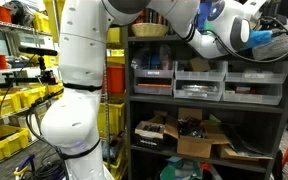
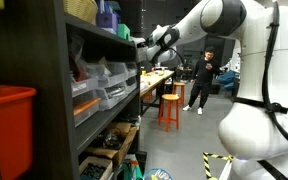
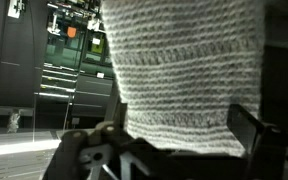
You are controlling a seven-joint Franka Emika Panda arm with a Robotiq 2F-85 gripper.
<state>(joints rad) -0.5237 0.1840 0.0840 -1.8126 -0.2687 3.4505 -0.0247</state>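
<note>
Now at the claw: the claw (image 3: 170, 137) stands wide, one dark finger on each side of a grey knit cloth (image 3: 184, 70); I cannot tell whether either finger touches it.
Cloth look: pale grey, chunky knit, plain rows crossed by ribbed bands, its lower edge down between the fingers.
Cloth place: close before the wrist camera, filling the upper middle of that view; it can be made out at the claw in the first exterior view.
Arm: the white arm (image 1: 79, 60) reaches to the top of a dark shelf unit (image 1: 209, 105), and the claw (image 2: 142, 47) is at its front edge.
Shelves: grey bins (image 1: 199, 82) in the middle, a cardboard box (image 1: 196, 145) below, a woven basket (image 2: 81, 8) on top.
Room: yellow crates (image 1: 9, 105) on a wire rack, a red bin (image 2: 6, 130), an orange stool (image 2: 170, 108) and a person (image 2: 201, 80) standing farther back.
</note>
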